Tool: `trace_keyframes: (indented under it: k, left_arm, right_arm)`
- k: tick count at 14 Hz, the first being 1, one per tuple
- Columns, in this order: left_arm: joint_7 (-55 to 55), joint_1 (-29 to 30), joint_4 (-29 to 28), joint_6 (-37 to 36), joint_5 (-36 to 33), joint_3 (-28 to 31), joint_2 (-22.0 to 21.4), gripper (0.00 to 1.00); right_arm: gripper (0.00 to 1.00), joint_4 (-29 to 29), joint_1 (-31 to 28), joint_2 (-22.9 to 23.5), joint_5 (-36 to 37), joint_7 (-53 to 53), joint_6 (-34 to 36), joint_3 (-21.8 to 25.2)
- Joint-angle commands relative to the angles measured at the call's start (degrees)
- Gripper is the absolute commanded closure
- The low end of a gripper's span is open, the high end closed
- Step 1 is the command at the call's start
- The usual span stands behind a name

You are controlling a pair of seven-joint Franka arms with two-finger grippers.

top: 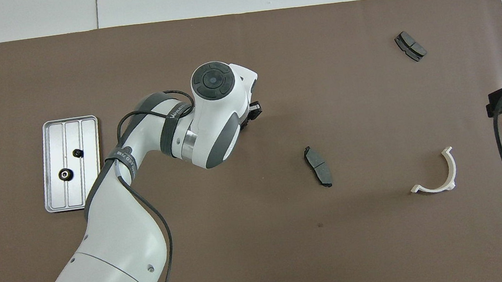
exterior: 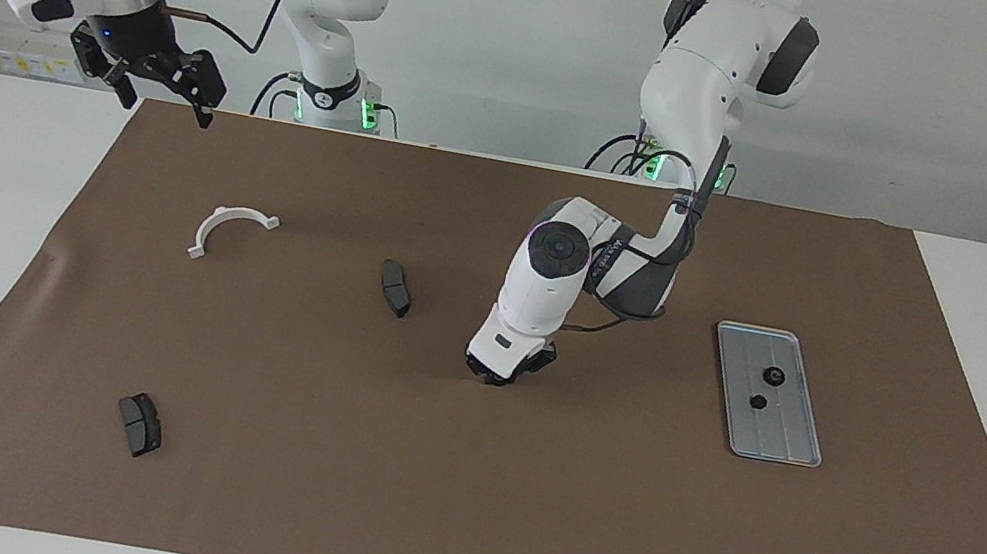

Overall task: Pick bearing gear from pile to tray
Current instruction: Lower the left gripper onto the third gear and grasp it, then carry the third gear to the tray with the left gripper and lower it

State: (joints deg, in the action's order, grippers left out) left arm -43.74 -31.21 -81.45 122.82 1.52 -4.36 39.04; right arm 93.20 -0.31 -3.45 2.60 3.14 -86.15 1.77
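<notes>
Two small black rings point(exterior: 775, 375) lie in the metal tray point(exterior: 789, 446), which sits at nine o'clock on the brown mat point(exterior: 511, 524) in my overhead view. My left end effector point(exterior: 496, 377) is down on the mat near its centre; I cannot tell whether it is spread or pressed together, or pinching anything. One grey pad point(exterior: 395, 288) lies at four o'clock, another point(exterior: 139, 425) at two. A white half-ring bracket point(exterior: 224, 219) lies at four, farther out. My right end effector point(exterior: 166, 92) waits spread above the mat's edge at three.

Two black gears point(top: 65, 174) in tray point(top: 57, 205)
</notes>
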Motion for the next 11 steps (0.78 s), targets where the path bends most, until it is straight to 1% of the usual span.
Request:
trace_keyframes:
  k: [1,5,7,9,11]
  left_arm:
    - [-0.9,-0.7,-3.0,1.0,-1.0,0.9,-2.3,0.81]
    - [-0.2,0.5,-2.1,-0.6,-1.3,0.9,-2.3,0.99]
    - [1.4,2.0,-2.1,-1.7,-1.2,0.9,-3.5,1.00]
    - [6.2,4.0,-2.1,-5.5,-1.1,0.9,-5.4,1.00]
    - [12.2,7.5,-2.7,-8.7,-0.7,0.8,-7.7,1.00]
  right_arm:
    - [0.00,1.2,-0.6,-1.1,-1.2,-1.0,-0.1,-0.1]
    - [0.00,1.2,-0.6,-1.1,-1.2,-1.0,-0.1,-0.1]
    - [0.00,1.2,-0.5,-1.1,-1.2,-0.9,-0.1,-0.2]
    - [0.00,1.2,-0.5,-1.1,-1.2,-0.9,-0.1,-0.2]
    - [0.00,1.2,-0.5,-1.1,-1.2,-0.9,-0.1,-0.2]
